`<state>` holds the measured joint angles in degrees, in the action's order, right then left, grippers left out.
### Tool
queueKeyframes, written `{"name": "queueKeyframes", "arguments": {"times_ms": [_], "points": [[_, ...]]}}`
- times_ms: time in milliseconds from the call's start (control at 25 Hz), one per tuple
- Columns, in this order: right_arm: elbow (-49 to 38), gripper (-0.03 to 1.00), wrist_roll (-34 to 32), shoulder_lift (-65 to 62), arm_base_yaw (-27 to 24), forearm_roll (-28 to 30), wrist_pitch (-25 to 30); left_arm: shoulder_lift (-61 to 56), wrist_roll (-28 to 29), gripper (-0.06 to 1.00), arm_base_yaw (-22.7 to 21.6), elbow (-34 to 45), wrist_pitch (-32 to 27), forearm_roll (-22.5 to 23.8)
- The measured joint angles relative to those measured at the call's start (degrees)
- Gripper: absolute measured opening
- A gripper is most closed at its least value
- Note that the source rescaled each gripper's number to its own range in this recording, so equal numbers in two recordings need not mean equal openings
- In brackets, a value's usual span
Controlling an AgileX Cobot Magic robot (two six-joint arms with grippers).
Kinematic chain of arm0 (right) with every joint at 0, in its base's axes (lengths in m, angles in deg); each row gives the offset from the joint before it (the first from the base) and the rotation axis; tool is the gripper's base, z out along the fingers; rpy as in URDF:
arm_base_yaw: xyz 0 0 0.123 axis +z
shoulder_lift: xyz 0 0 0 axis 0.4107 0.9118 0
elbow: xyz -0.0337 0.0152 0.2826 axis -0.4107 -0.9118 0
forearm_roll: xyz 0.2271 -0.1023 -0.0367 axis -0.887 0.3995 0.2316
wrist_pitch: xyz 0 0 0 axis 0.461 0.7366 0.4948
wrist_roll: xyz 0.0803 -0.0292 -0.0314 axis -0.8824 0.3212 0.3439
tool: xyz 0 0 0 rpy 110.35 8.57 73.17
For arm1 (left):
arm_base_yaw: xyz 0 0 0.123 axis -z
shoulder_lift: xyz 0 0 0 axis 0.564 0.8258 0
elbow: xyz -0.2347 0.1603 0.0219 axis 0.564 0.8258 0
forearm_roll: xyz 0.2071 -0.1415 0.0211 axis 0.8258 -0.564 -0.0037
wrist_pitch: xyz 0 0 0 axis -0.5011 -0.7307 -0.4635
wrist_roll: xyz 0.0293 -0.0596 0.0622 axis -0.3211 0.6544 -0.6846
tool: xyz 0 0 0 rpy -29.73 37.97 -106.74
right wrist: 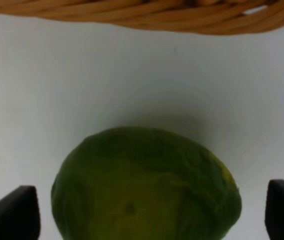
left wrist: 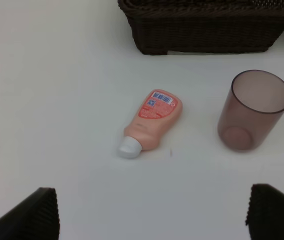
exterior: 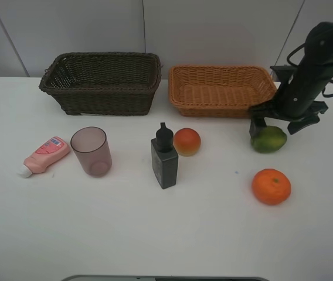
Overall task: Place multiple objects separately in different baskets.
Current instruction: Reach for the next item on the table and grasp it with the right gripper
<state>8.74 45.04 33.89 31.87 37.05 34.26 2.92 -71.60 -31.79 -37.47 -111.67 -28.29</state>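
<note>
I'm holding the right jaws spread wide either side of the green fruit [right wrist: 147, 190], seemingly not touching it, though the wrist view is cramped; the fruit is sitting on the counter [exterior: 155, 234] just near of the orange-tan basket [exterior: 219, 68]; the left jaws are hanging wide, gripping nothing, above the counter on the near side of the pink tube [left wrist: 149, 122] and the mauve cup [left wrist: 254, 110].

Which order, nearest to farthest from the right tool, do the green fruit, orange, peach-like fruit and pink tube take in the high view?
From the right tool:
1. green fruit, right at the tool, on the right side.
2. orange, front right.
3. peach-like fruit, centre, beside the dark pump bottle.
4. pink tube, far left.
</note>
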Motion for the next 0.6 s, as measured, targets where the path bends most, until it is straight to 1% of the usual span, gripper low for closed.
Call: {"name": "queueKeyframes", "arguments": {"times_ms": [600], "points": [[0.00,1.00,-1.28,5.19,0.06,-0.03,-2.35,0.00,0.00,0.97,0.00,0.00,0.00,0.00]]}}
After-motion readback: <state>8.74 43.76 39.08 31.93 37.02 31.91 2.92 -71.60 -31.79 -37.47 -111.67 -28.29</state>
